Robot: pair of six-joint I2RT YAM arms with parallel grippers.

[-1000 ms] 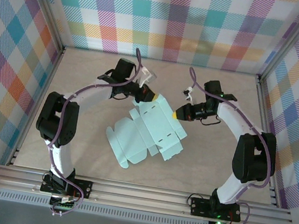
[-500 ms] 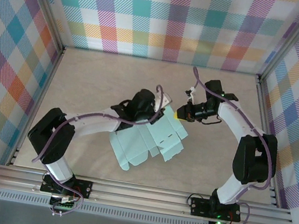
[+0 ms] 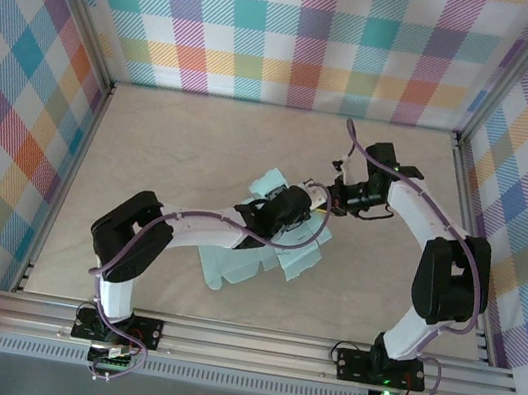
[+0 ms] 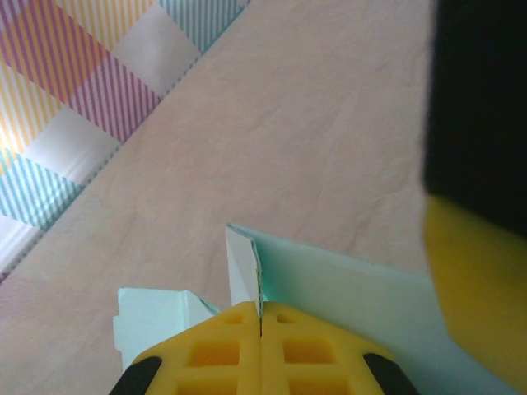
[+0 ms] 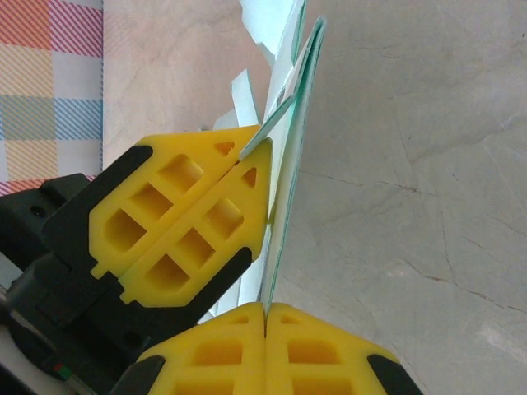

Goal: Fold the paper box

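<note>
The paper box [image 3: 232, 265] is a pale mint card sheet in mid-table, partly folded up, with one flap [image 3: 269, 182] sticking out toward the back. My left gripper [image 3: 305, 207] reaches across the sheet. In the left wrist view the left gripper [image 4: 260, 311] is shut on a raised edge of the paper box [image 4: 354, 288]. My right gripper [image 3: 333, 199] meets it from the right. In the right wrist view the right gripper [image 5: 265, 309] is shut on the upright card [image 5: 298, 90], and the left gripper [image 5: 262, 152] pinches the same panel just above.
Plaid walls [image 3: 302, 32] with metal posts close in the back and both sides. Aluminium rails [image 3: 250, 342] run along the near edge by the arm bases. Bare beige tabletop [image 3: 174, 132] lies behind and left of the sheet.
The left gripper moved a little to the right and toward the front, and slightly down, close to the right gripper. The right gripper stayed in place. The sheet looks more bunched.
</note>
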